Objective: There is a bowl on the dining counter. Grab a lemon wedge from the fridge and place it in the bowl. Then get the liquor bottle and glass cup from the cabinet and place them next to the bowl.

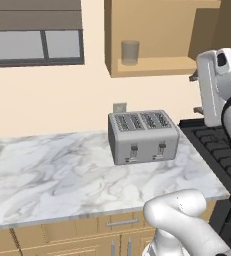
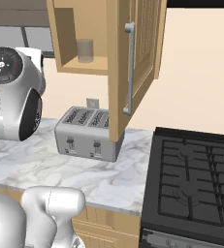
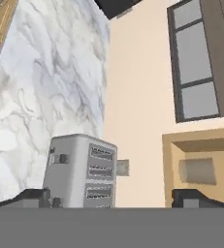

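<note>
In the hand view the two-finger gripper [image 3: 113, 198] has its dark fingertips [image 3: 31, 197] spread as wide as they go, with nothing between them and touching nothing. The short translucent grey glass cup [image 1: 130, 52] stands upright on the plain shelf of the light tan wooden wall cabinet [image 1: 152, 66], at about twelve o'clock above the silver four-slot toaster [image 1: 143, 136] on the white-and-grey marbled countertop [image 1: 52, 170]. A black gas hob [image 2: 196, 184] lies at three o'clock of the toaster.

Home kitchen, rendered: white-grey marbled countertop [image 1: 52, 170], silver four-slot toaster [image 1: 142, 136], black gas stove [image 2: 193, 184], light tan wooden wall cabinet [image 2: 118, 72], dark-framed window [image 1: 34, 45], wooden drawers below.
</note>
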Controlling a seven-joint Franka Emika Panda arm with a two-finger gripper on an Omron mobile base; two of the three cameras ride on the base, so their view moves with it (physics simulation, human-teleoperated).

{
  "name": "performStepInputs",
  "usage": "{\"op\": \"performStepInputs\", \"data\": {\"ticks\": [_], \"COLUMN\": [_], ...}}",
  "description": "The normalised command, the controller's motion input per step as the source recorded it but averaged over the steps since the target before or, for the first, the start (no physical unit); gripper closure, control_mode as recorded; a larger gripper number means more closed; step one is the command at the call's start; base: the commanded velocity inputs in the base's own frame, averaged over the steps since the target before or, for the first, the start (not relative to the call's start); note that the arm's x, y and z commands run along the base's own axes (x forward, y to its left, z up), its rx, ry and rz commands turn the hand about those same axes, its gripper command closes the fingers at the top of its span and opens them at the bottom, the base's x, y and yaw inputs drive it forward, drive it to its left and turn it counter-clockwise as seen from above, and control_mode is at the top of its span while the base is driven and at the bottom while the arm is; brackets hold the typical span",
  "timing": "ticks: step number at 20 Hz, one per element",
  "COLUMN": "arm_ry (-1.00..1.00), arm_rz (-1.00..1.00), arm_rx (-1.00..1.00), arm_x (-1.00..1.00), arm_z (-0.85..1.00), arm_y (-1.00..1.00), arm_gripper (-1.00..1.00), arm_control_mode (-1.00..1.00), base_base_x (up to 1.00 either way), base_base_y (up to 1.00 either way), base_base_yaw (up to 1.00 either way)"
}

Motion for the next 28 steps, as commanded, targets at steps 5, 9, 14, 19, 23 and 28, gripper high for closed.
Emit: {"op": "performStepInputs", "data": {"ticks": [5,9,14,19,23,28], "arm_ry": [-0.16,-0.09,-0.01,0.00,0.00,-0.01], "arm_rz": [0.07,0.03,0.07,0.02,0.00,0.00], "arm_rx": [-0.26,-0.06,0.00,0.00,-0.01,0.00], "arm_x": [0.45,0.52,0.69,0.63,0.46,0.41], "arm_z": [0.04,0.00,0.07,0.25,0.29,0.05], "arm_y": [0.08,0.00,0.00,0.00,-0.01,0.00], "arm_gripper": [-1.00,-1.00,-1.00,-1.00,-1.00,-1.00], "arm_control_mode": [-1.00,-1.00,-1.00,-1.00,-1.00,-1.00], "base_base_x": [0.00,0.00,0.00,0.00,0.00,0.00], "base_base_y": [0.00,0.00,0.00,0.00,0.00,0.00], "base_base_yaw": [0.00,0.00,0.00,0.00,0.00,0.00]}}
